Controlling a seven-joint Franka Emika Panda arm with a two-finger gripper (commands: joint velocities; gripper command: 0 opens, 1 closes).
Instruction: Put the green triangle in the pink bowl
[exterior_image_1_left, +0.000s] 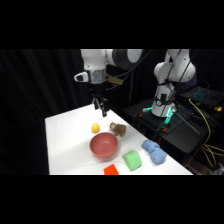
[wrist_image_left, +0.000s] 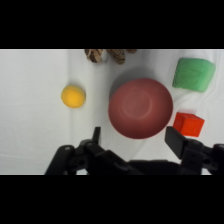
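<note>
Pincer (exterior_image_1_left: 101, 106) hangs above the far part of the tabletop (exterior_image_1_left: 65, 140), well clear of the surface, holding nothing. In the wrist view its two fingers (wrist_image_left: 174, 139) stand wide apart w/ bare cloth and the bowl's edge showing between them, so it's released, not grasping.

Green triangle (exterior_image_1_left: 132, 160) sits on the tabletop near the front edge, just right of the pink bowl (exterior_image_1_left: 104, 145) and apart from it. Not in the bowl yet; bowl is empty in both views.

Key relation: from the pincer, the triangle lies nearer the camera and to the right, on the far side of the bowl from where the pincer hangs. So the bowl is btwn pincer and target, roughly. Wrist view agrees: triangle (wrist_image_left: 194, 74) at upper right, bowl (wrist_image_left: 141, 107) centre, pincer (wrist_image_left: 134, 140) at the bottom edge.

Neighbours: orange-red block (exterior_image_1_left: 112, 169) just left of the triangle at the front edge; blue toy (exterior_image_1_left: 154, 151) to its right, near. Yellow ball (exterior_image_1_left: 95, 128) and a brown speckled thing (exterior_image_1_left: 118, 129) sit beyond the bowl, out of the way.

Judgement: the reach likely must pass over the bowl, then come down on the triangle w/o clipping the red block. Triangle's long axis can't be told from here.
</note>
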